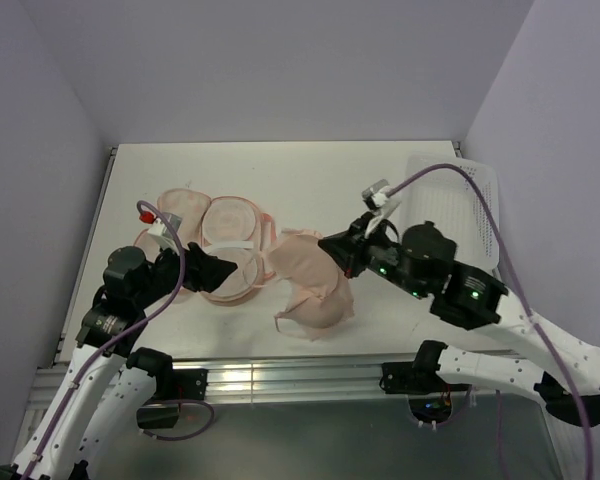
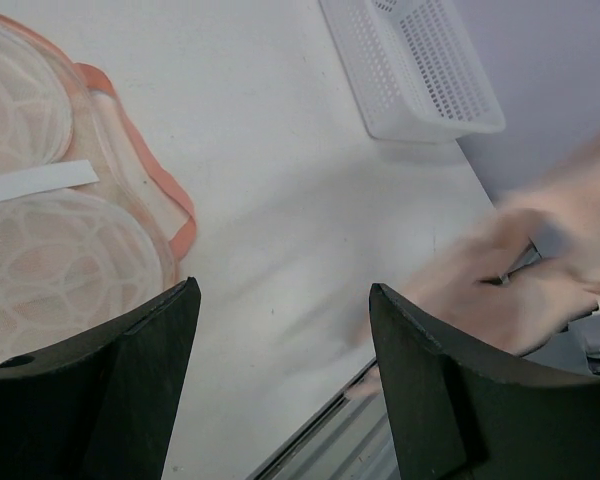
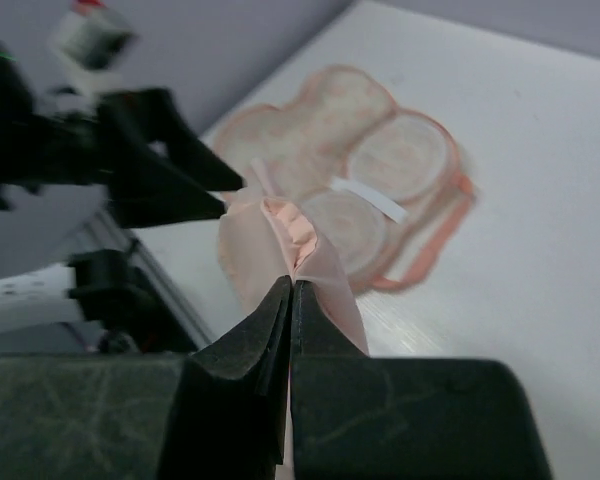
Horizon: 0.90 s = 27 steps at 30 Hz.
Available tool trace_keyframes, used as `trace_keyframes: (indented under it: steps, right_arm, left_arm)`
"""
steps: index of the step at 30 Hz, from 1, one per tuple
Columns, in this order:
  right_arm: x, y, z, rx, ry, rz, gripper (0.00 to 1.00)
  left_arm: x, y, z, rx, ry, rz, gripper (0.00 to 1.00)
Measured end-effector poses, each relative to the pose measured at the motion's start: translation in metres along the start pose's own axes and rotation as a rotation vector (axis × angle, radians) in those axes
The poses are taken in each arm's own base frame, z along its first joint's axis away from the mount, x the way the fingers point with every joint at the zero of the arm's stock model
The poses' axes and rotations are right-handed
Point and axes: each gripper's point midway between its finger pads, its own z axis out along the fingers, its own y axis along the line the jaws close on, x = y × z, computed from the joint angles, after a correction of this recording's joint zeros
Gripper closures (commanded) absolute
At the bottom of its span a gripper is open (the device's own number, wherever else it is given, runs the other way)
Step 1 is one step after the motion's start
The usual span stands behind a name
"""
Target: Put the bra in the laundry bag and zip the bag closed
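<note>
Jaws of our right gripper (image 3: 292, 285) pinch shut on a fold of the bra (image 1: 315, 285), held just right of the laundry bag (image 1: 225, 230). Our left gripper (image 2: 282, 292) hovers well above that bag's near edge, jaws spread wide.

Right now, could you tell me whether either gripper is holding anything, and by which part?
The right gripper is shut on the bra, pinching a bunched fold of fabric at its edge. The left gripper is open and holds nothing.
</note>
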Motion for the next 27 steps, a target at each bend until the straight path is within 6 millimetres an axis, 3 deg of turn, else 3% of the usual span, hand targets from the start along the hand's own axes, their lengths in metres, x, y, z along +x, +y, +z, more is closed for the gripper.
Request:
trace_keyframes:
  steps: [4,7,9,12,14,19,23,27]
  right_arm:
    - [-0.047,0.030,-0.041,-0.112,-0.125,0.067,1.00]
    - [-0.062,0.022,-0.058,-0.086,-0.195,0.116,1.00]
    - [-0.061,0.013,-0.054,-0.044,-0.214,0.128,1.00]
    - [-0.031,-0.018,-0.018,0.059,-0.169,0.122,1.00]
    - [0.004,-0.062,0.017,0.166,-0.107,0.136,1.00]
    - [0.095,-0.159,0.072,0.370,0.099,0.217,1.00]
    - [0.120,-0.214,0.114,0.445,0.161,0.275,1.00]
    - [0.118,-0.258,0.155,0.470,0.174,0.310,1.00]
  left_arm:
    - [-0.001,0.001,-0.001,-0.006,-0.007,0.001,0.25]
    - [-0.002,0.002,0.000,-0.012,-0.011,0.001,0.25]
    - [-0.002,0.002,-0.001,-0.014,-0.013,-0.002,0.25]
    - [-0.002,0.002,0.000,-0.015,-0.011,-0.004,0.25]
    - [-0.001,0.003,0.001,-0.017,-0.008,-0.006,0.25]
    - [0.000,0.006,0.003,-0.027,0.003,-0.013,0.24]
    - [0.002,0.009,0.005,-0.036,0.012,-0.017,0.24]
    - [0.005,0.012,0.008,-0.045,0.029,-0.026,0.24]
